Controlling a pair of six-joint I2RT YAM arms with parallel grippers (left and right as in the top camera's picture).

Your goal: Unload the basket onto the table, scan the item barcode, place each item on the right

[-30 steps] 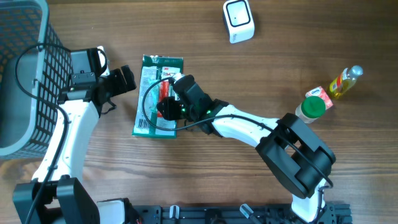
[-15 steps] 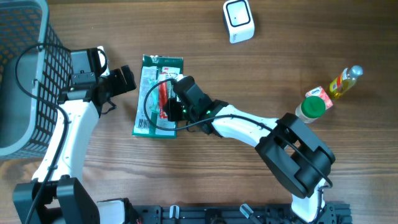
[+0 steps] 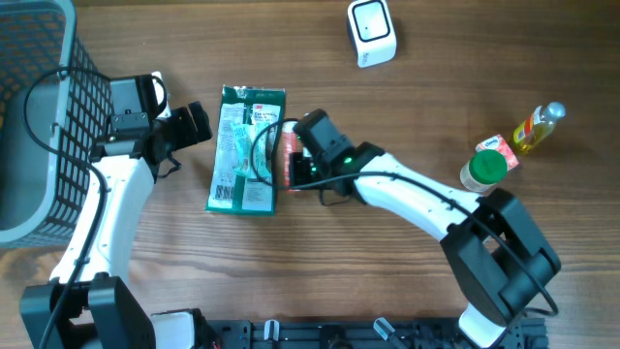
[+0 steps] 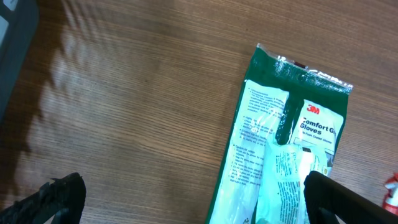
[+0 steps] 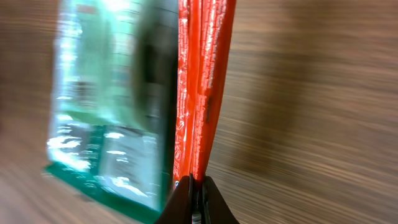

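At table centre, the right gripper [image 3: 294, 167] is clamped tight on a thin red packet [image 3: 289, 163], just off the three o'clock edge of the green "3M Comfort Gloves" pack [image 4: 292, 155]. The pickup looks done. The barcode has yet to be shown to the white scanner [image 3: 371, 32] toward one o'clock, and the left gripper [image 3: 197, 124] is spread wide, holding nothing.

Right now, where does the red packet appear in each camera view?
Overhead: red packet at the centre, just right of the green gloves pack.
Left wrist: only a red sliver at the right edge, probably it.
Right wrist: centre, pinched by the right gripper.
Shared landmark: the green gloves pack, left of the packet in all views.
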